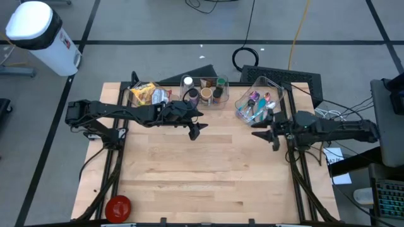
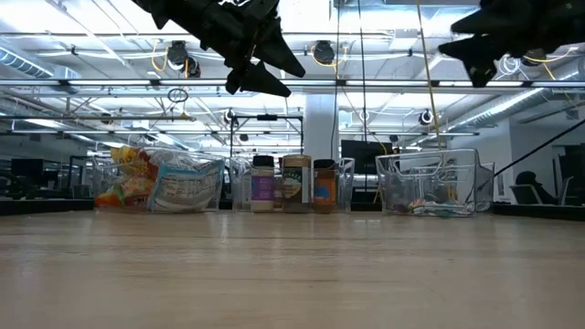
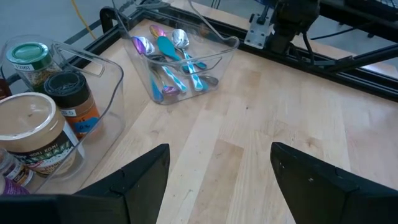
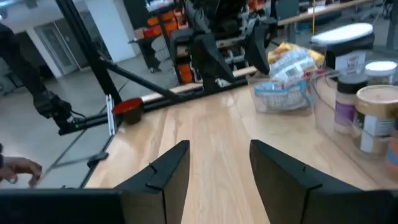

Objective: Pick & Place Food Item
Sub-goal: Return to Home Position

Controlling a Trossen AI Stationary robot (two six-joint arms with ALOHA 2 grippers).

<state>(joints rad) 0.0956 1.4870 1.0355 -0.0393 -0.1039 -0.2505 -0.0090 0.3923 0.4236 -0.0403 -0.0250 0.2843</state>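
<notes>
Snack bags (image 1: 146, 94) lie in a clear bin at the table's far left; they also show in the low view (image 2: 163, 180) and the right wrist view (image 4: 286, 78). Jars (image 1: 205, 91) stand in a middle clear bin (image 3: 56, 118). My left gripper (image 1: 197, 129) hangs open and empty above the table, just in front of the jar bin. My right gripper (image 1: 265, 135) is partly shut and empty at the table's right, in front of the cutlery bin (image 1: 257, 104).
A clear bin of coloured spoons (image 3: 171, 56) stands at the far right. A red bowl (image 1: 118, 207) sits at the table's near left corner. The bare wooden tabletop (image 1: 202, 170) spreads between the arms. A person's hand (image 4: 18, 168) shows beyond the table.
</notes>
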